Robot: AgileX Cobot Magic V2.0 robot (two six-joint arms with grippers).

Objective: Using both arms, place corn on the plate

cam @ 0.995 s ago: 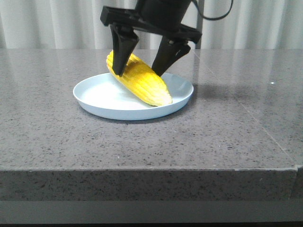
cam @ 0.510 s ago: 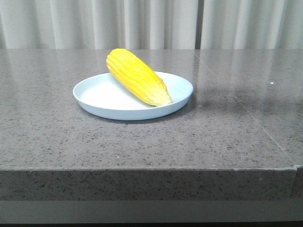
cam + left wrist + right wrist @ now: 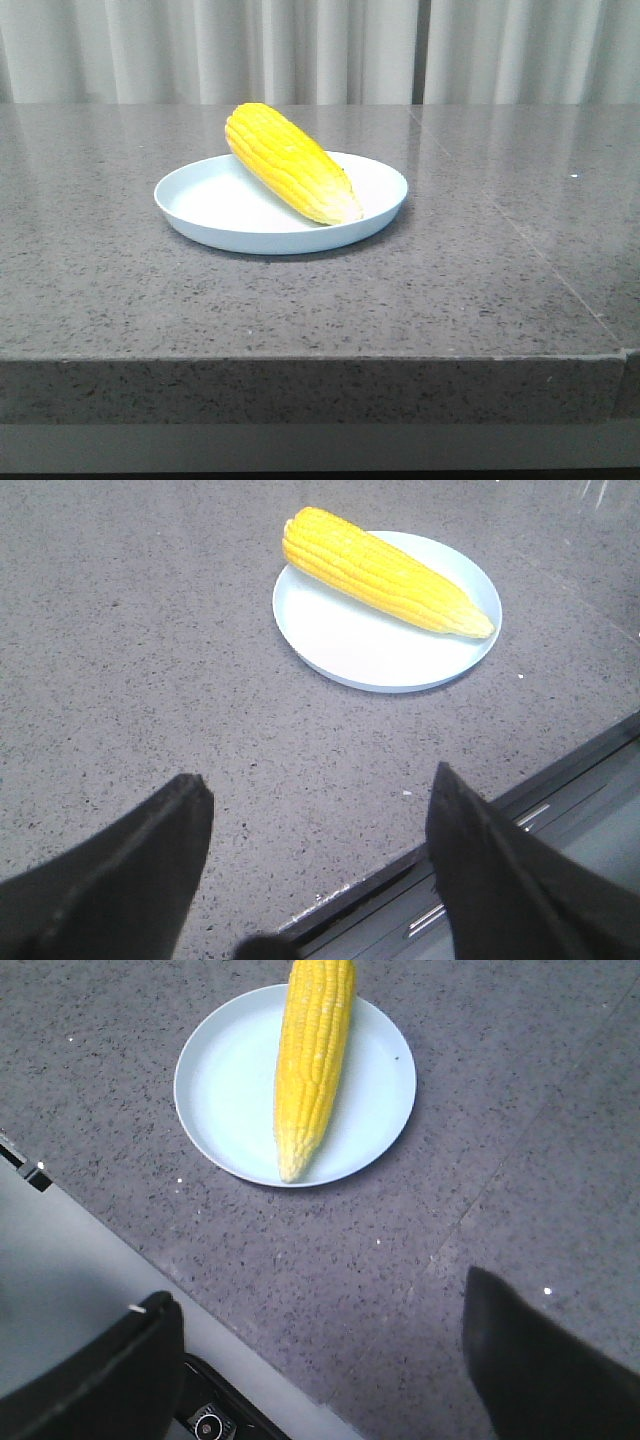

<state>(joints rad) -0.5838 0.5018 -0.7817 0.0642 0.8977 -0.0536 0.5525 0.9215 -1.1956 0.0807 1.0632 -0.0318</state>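
1. The corn (image 3: pixel 290 163) is being held up by the plate (image 3: pixel 210 232), lying across it at a slant.
2. In the front view, the fat end of the corn is sticking out past the far left rim of the plate, and the pale tip is lying just inside the near right rim.
3. The plate is being carried by the grey speckled bench (image 3: pixel 300 320), near the middle of it.
4. No arm is being seen in the front view.
5. In the left wrist view, the left end effector (image 3: pixel 320 850) is being held partly open, with nothing between its two dark fingers (image 3: pixel 150 850).
6. It is being held over the front edge of the bench, well apart from the plate (image 3: pixel 340 650) and the corn (image 3: pixel 385 572).
7. In the right wrist view, the right end effector (image 3: pixel 320 1360) is being held wide open and is gripping nothing.
8. It too is being held over the bench edge, well apart from the plate (image 3: pixel 225 1090) and the corn (image 3: pixel 312 1055).
9. White curtains (image 3: pixel 320 50) are being seen behind the bench.
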